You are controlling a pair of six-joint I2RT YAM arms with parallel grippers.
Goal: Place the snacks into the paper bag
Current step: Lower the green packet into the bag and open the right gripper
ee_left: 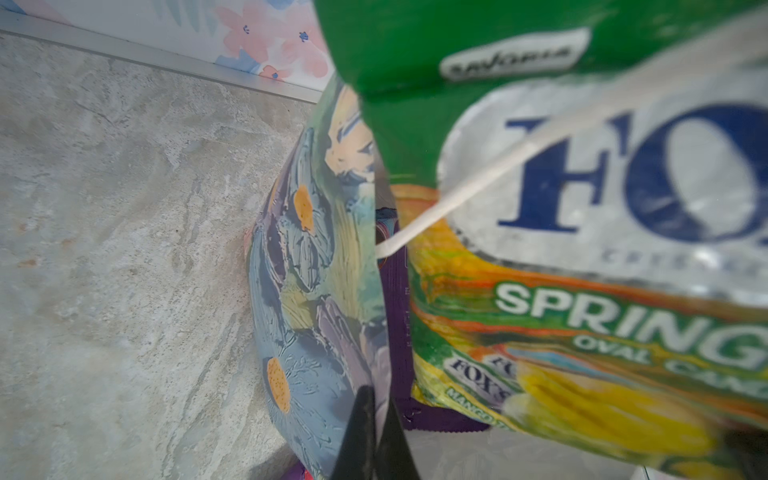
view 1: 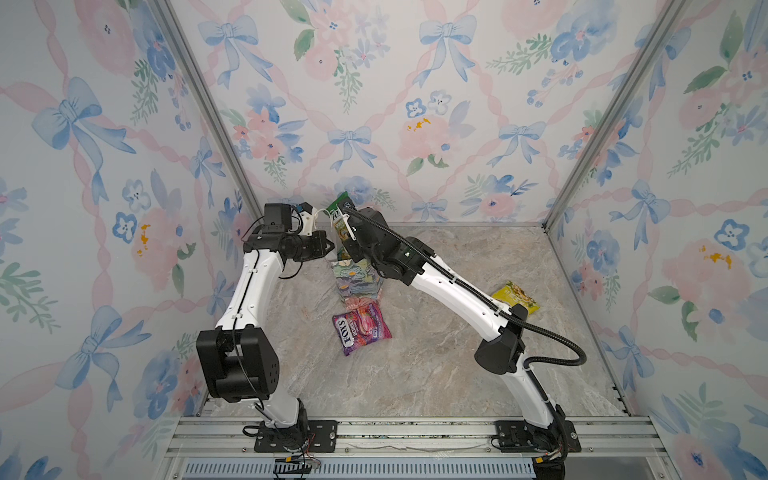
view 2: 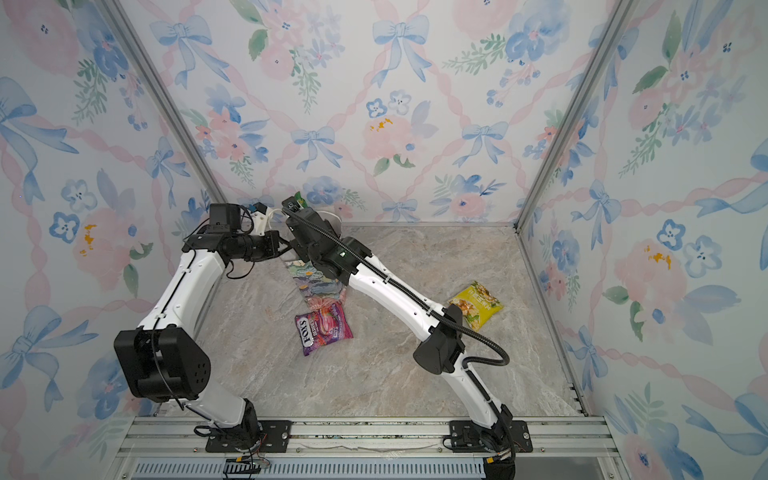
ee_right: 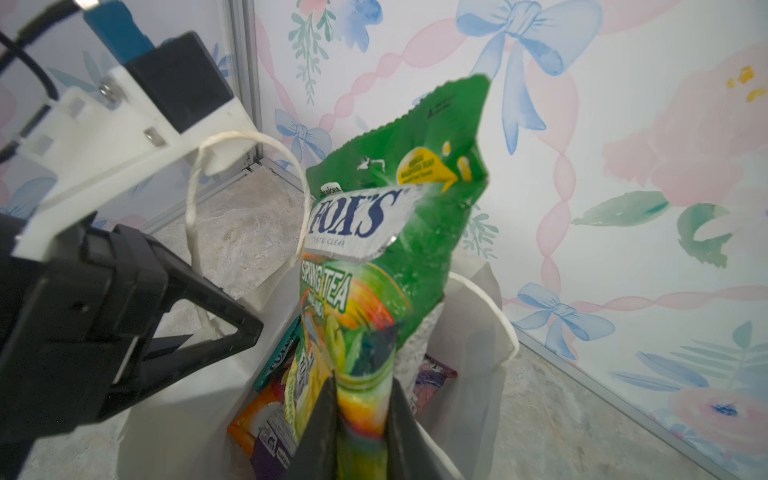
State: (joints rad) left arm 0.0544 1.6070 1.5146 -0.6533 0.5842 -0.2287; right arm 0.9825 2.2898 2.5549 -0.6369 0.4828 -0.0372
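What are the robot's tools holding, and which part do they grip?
The right tool pinches the green FOX'S packet by its lower end. The left tool pinches the paper bag by the top edge of its side wall.

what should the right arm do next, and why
Probably ease the right gripper down a little before letting go: it grips the green packet, most of which stands above the rim of the paper bag, while the left gripper pinches the bag's wall.
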